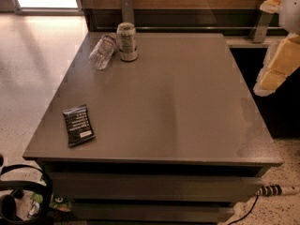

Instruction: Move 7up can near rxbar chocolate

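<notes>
The 7up can (127, 41) stands upright at the far left of the grey table (183, 107), its silvery top showing. The rxbar chocolate (78, 124), a flat black wrapper with white text, lies near the table's front left corner, well apart from the can. My gripper (274, 71) shows as pale yellow and white parts at the right edge of the view. It hangs beyond the table's right side, above table height and far from both things. It holds nothing that I can see.
A clear crinkled plastic bottle (102, 51) lies on its side just left of the can, almost touching it. A wooden wall with a metal rail (187, 28) runs behind the table. Black headphones (18, 191) and a cable (269, 191) lie on the floor.
</notes>
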Controlling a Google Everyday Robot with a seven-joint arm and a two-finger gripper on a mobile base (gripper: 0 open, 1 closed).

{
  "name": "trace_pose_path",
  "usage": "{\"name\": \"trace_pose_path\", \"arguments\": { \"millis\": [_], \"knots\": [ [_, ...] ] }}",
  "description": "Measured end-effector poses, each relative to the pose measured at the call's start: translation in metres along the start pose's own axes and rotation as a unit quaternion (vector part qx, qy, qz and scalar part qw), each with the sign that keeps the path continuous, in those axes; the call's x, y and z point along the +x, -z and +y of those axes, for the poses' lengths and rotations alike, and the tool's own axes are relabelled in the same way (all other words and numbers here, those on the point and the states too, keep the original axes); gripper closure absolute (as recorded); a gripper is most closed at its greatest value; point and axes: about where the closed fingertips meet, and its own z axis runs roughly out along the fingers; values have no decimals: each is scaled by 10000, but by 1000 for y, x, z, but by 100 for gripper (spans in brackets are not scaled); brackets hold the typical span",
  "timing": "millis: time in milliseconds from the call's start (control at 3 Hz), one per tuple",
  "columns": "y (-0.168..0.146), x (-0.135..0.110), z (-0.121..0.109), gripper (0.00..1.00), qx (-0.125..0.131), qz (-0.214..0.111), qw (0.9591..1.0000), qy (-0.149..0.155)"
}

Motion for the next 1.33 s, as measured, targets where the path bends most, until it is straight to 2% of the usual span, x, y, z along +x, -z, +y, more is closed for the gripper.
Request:
{"name": "trace_pose_path", "arguments": {
  "millis": [333, 667, 1000, 1333],
  "knots": [
    [-15, -10, -26, 0, 322, -373, 9986, -196],
    [-51, -22, -57, 0, 762, -1192, 9880, -628],
    [-82, -32, -79, 0, 1002, -2025, 9693, -966],
    [-98, -60, -115, 0, 1387, -3048, 9349, -1179]
  ]
}}
